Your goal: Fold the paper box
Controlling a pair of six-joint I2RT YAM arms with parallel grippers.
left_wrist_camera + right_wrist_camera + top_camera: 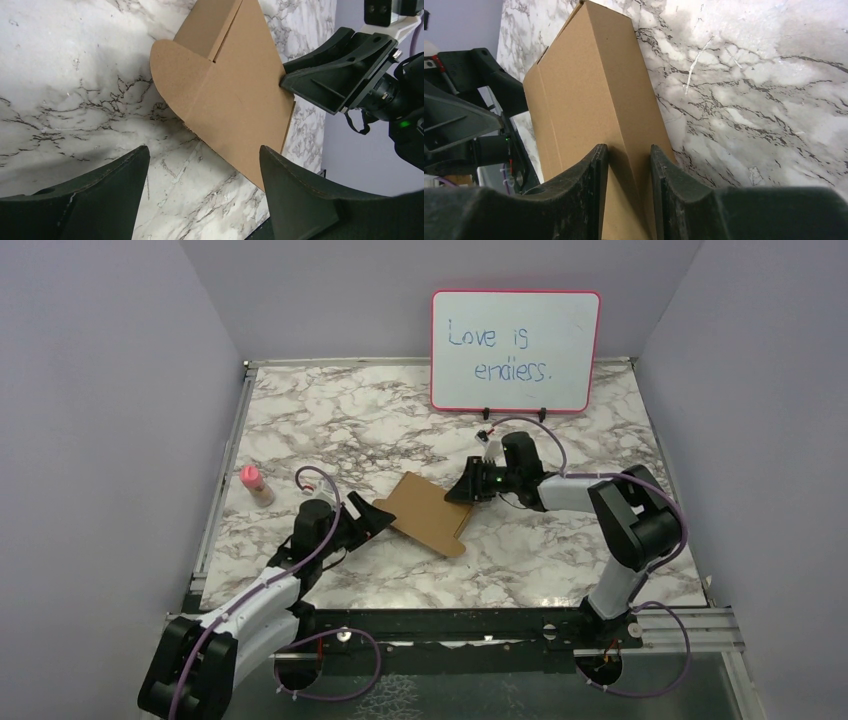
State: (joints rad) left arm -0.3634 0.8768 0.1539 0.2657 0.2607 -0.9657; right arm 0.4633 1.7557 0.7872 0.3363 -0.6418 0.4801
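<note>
1. Right hand (626,147): the fingers are close together, one on each side of the nearest edge of the paper box (589,90). I can't tell if they've actually bitten down or are only straddling it.
2. Left hand (202,150): it's spread wide with nothing in it. The box's rounded flap (175,65) sits just ahead of its fingertips.
3. So the box lies between the two hands on the table (560,560). The side by the right hand looks tipped up a bit.
4. Handling, my guess: it's thin cardboard, super light, stiff across each panel but floppy at the creases. It'll probably skate on that smooth top if shoved one-handed.
5. I'd pinch a flap edge near a crease, across the thickness, and brace the opposite side with the other hand.
</note>
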